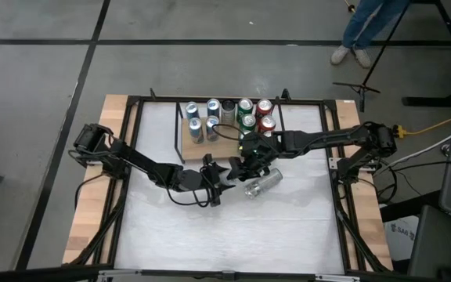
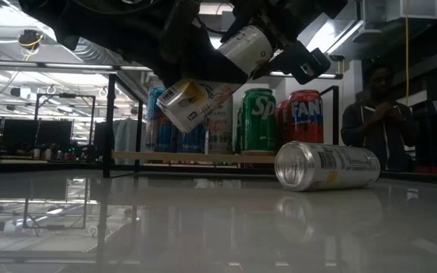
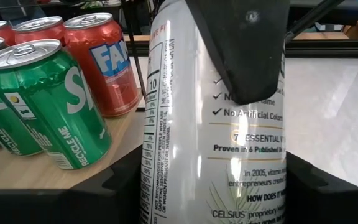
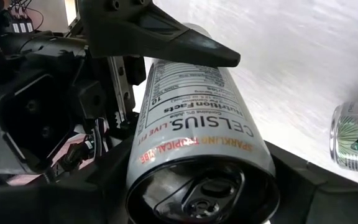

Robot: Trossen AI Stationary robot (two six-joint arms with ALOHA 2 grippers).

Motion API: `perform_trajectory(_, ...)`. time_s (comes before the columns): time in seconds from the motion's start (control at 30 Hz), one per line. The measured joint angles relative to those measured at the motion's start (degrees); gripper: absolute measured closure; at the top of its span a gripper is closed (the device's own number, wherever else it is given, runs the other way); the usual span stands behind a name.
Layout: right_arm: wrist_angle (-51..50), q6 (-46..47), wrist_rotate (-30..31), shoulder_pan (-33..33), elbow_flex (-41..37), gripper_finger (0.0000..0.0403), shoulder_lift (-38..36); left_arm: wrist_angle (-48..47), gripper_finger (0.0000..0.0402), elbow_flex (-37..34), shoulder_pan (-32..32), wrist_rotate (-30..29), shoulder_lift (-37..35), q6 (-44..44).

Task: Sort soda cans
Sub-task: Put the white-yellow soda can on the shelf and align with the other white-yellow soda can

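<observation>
Both arms meet over the middle of the white worktop, just in front of a wooden board that carries the sorted cans. In the high view the left hand and the right hand sit almost against each other, and a slim white can hangs between them, lifted clear of the worktop.

Each wrist view shows that can filling the space between its own arm's fingers: the left hand is clamped on the can's printed side, and the right hand grips the same can with its silver top facing the camera — so both hands are clenched on the one white can.

From table height the same can, tilted, shows below the dark arms, held between the two hands.

A silver can lies on its side on the worktop, just beside the hands and apart from the board. On the board stand the blue-and-silver cans, the green cans and the red cans in upright rows.

A person stands beyond the worktop.
</observation>
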Motion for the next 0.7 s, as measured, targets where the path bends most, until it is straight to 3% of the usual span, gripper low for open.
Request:
perform_trajectory(0.5, -0.07, 0.01, 2.50, 0.02, 0.00, 0.0135, 0.00, -0.02, 0.0169, -0.01, 0.00, -0.14, 0.00, -0.02)
perform_trajectory(0.7, -0.14, -0.13, 3.20, 0.02, 0.01, 0.0087, -0.02, -0.13, 0.0169, -0.02, -0.04, 0.35, 0.00, -0.07)
